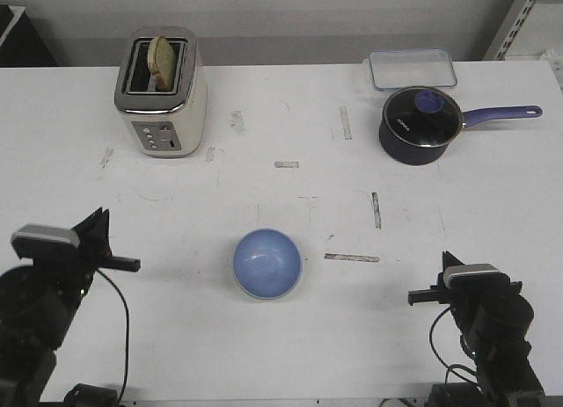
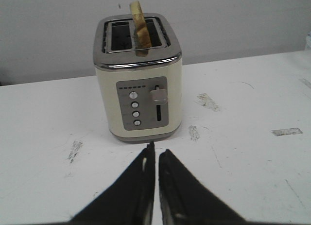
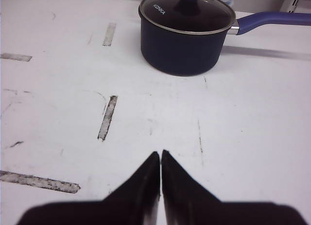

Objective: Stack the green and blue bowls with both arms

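The light blue bowl (image 1: pixel 267 264) sits upright on the white table, front centre, between the two arms. No separate green bowl shows in any view. My left gripper (image 1: pixel 132 265) is at the front left, well left of the bowl, shut and empty. In the left wrist view its fingers (image 2: pixel 156 151) meet, pointing at the toaster. My right gripper (image 1: pixel 413 294) is at the front right, right of the bowl, shut and empty. In the right wrist view its tips (image 3: pixel 161 153) touch over bare table.
A cream toaster (image 1: pixel 162 92) with a slice of bread stands at the back left, and shows in the left wrist view (image 2: pixel 138 77). A dark lidded saucepan (image 1: pixel 420 124) with a purple handle and a clear container (image 1: pixel 413 69) stand at the back right. Tape marks dot the table.
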